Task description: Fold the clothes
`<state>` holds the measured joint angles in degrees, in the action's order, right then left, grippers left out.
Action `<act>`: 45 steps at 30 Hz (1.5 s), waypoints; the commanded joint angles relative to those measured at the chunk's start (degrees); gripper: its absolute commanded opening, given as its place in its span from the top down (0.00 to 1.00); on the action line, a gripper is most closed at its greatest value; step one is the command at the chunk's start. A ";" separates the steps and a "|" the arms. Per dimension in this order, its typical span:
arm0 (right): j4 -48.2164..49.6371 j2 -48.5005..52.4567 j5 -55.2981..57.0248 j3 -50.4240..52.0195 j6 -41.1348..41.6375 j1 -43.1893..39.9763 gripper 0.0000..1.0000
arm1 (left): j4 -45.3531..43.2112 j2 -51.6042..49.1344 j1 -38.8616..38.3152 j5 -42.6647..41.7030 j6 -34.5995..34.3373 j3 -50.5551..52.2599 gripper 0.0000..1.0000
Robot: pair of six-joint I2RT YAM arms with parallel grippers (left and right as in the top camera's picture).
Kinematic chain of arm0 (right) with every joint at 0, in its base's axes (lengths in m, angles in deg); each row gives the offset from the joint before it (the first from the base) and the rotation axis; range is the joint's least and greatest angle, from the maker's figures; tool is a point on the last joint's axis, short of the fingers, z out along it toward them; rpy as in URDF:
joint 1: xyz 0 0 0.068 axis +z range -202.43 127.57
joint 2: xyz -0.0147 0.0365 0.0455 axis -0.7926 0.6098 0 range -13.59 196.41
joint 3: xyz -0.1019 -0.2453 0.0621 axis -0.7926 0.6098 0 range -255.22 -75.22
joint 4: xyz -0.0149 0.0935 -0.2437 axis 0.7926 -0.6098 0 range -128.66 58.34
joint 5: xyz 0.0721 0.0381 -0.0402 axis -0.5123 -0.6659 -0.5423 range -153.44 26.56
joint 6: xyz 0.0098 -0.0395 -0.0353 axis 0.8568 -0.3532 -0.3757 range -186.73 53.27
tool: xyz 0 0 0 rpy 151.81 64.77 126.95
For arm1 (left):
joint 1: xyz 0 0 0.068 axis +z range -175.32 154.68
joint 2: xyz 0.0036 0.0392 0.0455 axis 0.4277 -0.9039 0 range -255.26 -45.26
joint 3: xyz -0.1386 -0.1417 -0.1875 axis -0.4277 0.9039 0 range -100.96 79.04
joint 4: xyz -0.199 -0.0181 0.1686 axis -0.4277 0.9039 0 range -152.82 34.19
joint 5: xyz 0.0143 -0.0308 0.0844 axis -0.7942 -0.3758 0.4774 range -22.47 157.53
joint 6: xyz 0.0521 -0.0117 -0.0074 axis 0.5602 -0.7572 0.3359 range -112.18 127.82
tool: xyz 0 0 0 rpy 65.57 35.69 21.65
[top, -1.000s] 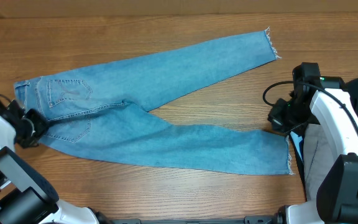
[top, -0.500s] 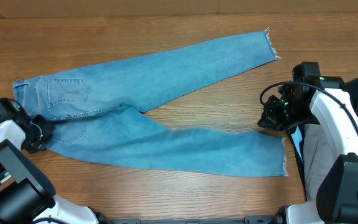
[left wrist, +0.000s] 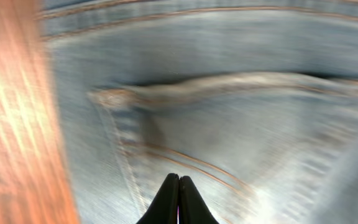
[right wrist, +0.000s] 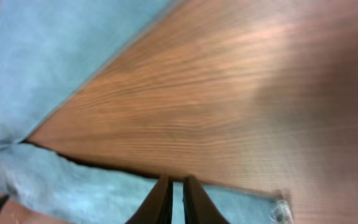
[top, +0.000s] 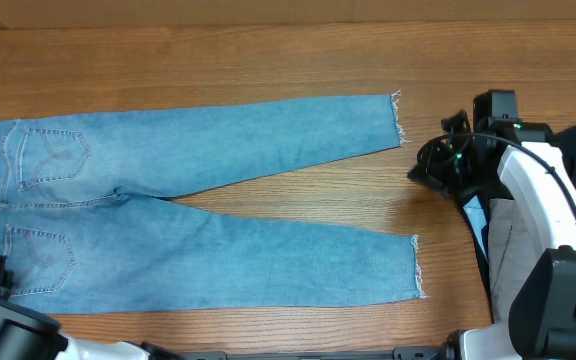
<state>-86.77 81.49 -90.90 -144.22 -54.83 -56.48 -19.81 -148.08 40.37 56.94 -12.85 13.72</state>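
Overhead view first: you've got the light-blue jeans lying flat on the wooden table, waistband at the far left edge of the picture. Both legs run out to the right, spreading apart from the crotch. Two stitched back pockets face up near the waistband. The upper leg ends in a frayed hem, and the lower leg's frayed hem sits nearer the front edge of the table.

Your right gripper hangs over bare wood between those two hems, clear of both. On the right wrist camera its fingers stand only a sliver apart, nearly closed, and nothing is caught between them. Wood grain fills most of that view. Denim shows at the top left, and a strip of it runs along the bottom to a frayed corner.

Over to your left gripper: the left wrist camera shows its fingertips pressed tight together, right over a back pocket's stitching, with denim filling almost the whole blurred picture. You can't tell from this blur whether any fabric is nipped between the tips. From above, that gripper barely shows at the lower left corner, beside the lower pocket.

Grey cloth lies under your right arm at the table's right end, apart from the jeans.
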 commanded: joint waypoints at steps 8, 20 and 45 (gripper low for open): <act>27.98 5.05 15.52 0.96 15.96 12.22 0.96 | 2.40 30.25 -23.71 -13.11 15.15 -5.51 0.96; 42.38 24.17 27.96 0.94 16.17 9.57 0.96 | 12.44 40.22 -49.70 -2.36 17.31 -5.55 0.96; 27.47 14.34 11.56 -5.33 8.02 3.82 0.57 | 14.88 28.61 -52.61 -0.63 18.82 -5.66 0.94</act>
<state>-61.22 93.89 -83.25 -149.48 -46.94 -54.89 -5.19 -120.78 -11.85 59.12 4.20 8.80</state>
